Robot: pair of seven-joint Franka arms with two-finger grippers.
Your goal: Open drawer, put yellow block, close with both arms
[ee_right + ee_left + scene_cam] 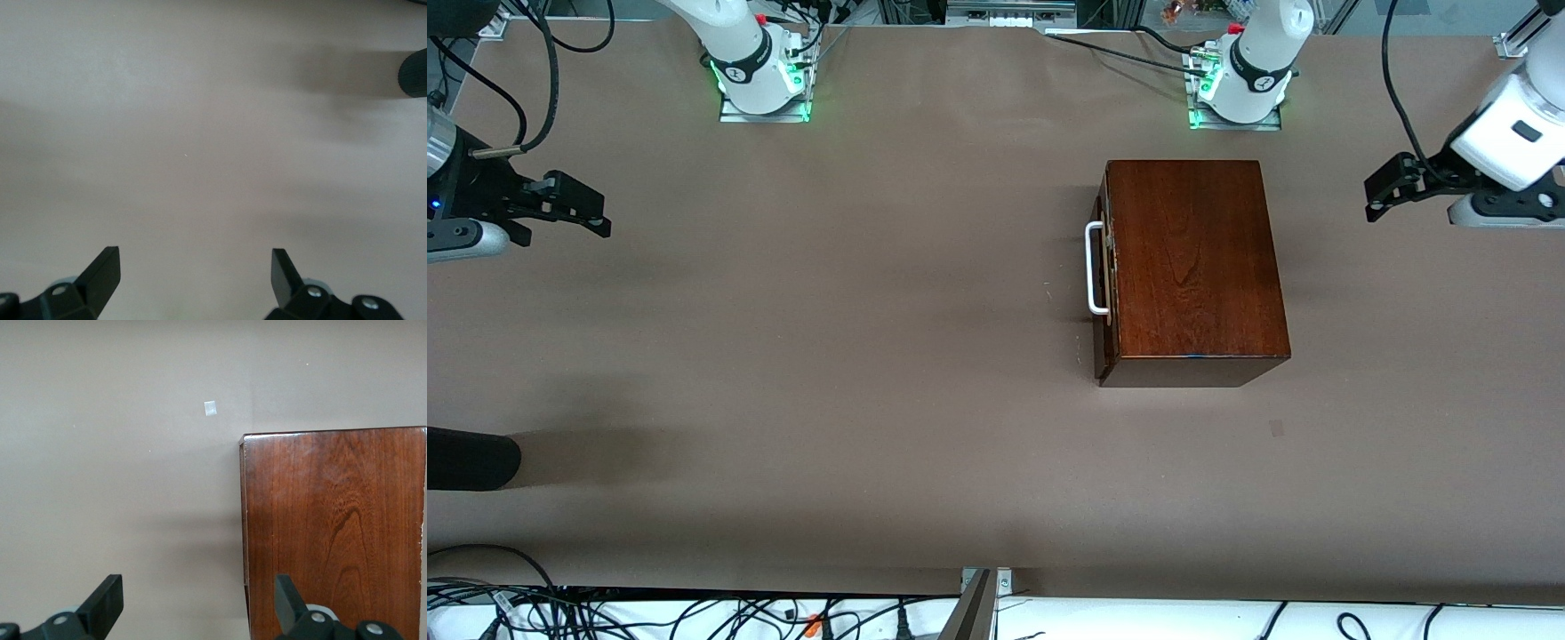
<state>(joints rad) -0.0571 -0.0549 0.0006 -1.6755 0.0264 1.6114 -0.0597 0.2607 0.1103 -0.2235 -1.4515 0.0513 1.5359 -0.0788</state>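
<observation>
The drawer [1106,271] is shut inside its glossy reddish-brown wooden box [1193,262], which sits on the counter [871,356] toward the left arm's end, a little nearer the front camera than the left arm's base [1238,100]. The box's long axis runs from the robots' bases toward the front camera; the drawer front faces sideways, toward the right arm's end of the counter, and its white U-shaped handle [1094,268] lies along that same long axis, standing just off the dark front.

The left pincer [1387,188] hangs in the air near the left arm's end of the counter, past the box's closed back side — its fingers [107,603] stand wide apart and hold nothing. In the left wrist view a corner of the box top lies under it, with a small pale square mark [210,408] on the bare counter beside.

The right pincer [578,206] hovers over bare counter at the right arm's end — fingers [103,273] spread wide, empty. A dark rounded object [471,459] pokes in at the counter's edge there, nearer the front camera.
</observation>
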